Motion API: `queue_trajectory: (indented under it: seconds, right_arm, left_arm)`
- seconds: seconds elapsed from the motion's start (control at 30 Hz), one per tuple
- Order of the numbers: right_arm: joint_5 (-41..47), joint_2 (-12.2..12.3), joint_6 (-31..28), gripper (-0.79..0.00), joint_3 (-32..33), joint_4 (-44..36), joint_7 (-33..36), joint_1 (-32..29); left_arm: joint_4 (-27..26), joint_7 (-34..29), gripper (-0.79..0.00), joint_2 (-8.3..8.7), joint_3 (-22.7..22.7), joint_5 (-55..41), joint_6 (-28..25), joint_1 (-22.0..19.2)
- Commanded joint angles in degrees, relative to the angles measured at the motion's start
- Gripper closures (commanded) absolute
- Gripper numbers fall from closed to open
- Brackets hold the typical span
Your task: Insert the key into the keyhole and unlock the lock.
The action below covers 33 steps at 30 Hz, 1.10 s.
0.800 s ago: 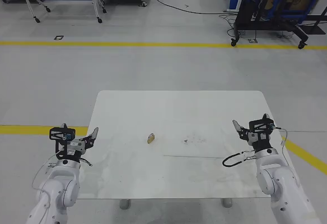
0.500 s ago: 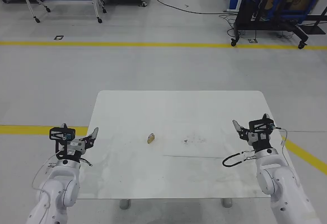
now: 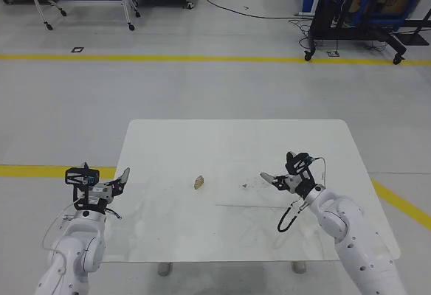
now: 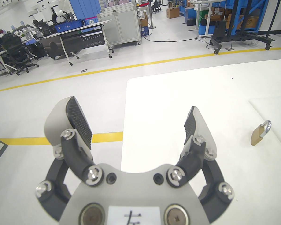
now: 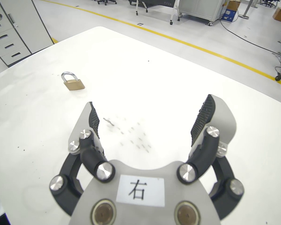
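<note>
Right gripper released, jaws wide apart, nothing held. It has come in off the counter's edge in under a second and now hangs over the counter surface, still well above it and pointing nearly level. The key, small, flat and grey, lies on the counter just ahead of one fingertip, not yet between the jaws and not touched. A patch of grey scuff marks sits on the counter directly in front of the open jaws. Further out beyond the key, well clear of this gripper, the brass lock lies flat, shackle closed as far as I can tell, shackle end away from the gripper.

Left gripper also released and empty, unmoved at the counter's other edge, with the lock well off to one side ahead of it.

Meaning: likely the approach for the key pick has started. Nothing grasped, key not in keyhole, lock not held. Next calls for moving on toward the key, lowering the jaws and tilting them down to it. It is thin and flat on the counter, so a slip is a risk.
</note>
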Motion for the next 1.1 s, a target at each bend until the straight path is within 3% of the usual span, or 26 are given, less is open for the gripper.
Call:
queue_trajectory:
  seconds: [0.0, 0.17, 0.47, 0.53, 0.6, 0.63, 0.67, 0.73, 0.97, 1.07]
  right_arm:
    - [-0.1, 0.0, 0.3, -0.785, 0.0, -0.1, 0.0, 0.0]
    - [0.2, 0.0, -0.2, -0.785, -0.2, 0.0, 0.1, -0.1]
    - [2.9, 0.6, -30.6, -0.785, -5.6, 15.1, 1.5, 10.6]
    - [0.6, 0.8, -30.6, -0.785, -9.2, 16.4, 0.7, 12.8]
    - [-1.5, 1.3, -30.6, -0.662, -12.5, 18.5, -1.0, 15.0]
    - [-2.9, 1.5, -30.6, -0.557, -13.9, 19.7, -1.7, 16.3]
    - [-4.3, 1.6, -30.6, -0.529, -15.6, 20.9, -2.4, 17.5]
    - [-6.3, 1.8, -30.6, -0.400, -18.1, 23.7, -4.0, 20.1]
    - [-11.9, 1.3, -29.8, -0.332, -21.8, 30.0, -7.0, 25.5]
    - [-12.5, 0.8, -27.5, -0.345, -23.1, 31.8, -5.8, 26.6]
  left_arm:
    - [0.0, 0.0, -0.785, 0.00, 0.0, 0.0, 0.0, 0.0]
    - [0.0, 0.0, -0.785, 0.00, 0.0, 0.0, 0.0, 0.0]
    - [0.0, 0.0, -0.785, 0.00, 0.0, 0.0, 0.0, 0.0]
    - [0.0, 0.0, -0.785, 0.00, 0.0, 0.0, 0.0, 0.0]
    - [0.0, 0.0, -0.785, 0.00, 0.0, 0.0, 0.0, 0.0]
    - [0.0, 0.0, -0.785, 0.00, 0.0, 0.0, 0.0, 0.0]
    - [0.0, 0.0, -0.785, 0.00, 0.0, 0.0, 0.0, 0.0]
    - [0.0, 0.0, -0.785, 0.00, 0.0, 0.0, 0.0, 0.0]
    - [0.0, 0.0, -0.785, 0.00, 0.0, 0.0, 0.0, 0.0]
    - [0.0, 0.0, -0.785, 0.00, 0.0, 0.0, 0.0, 0.0]
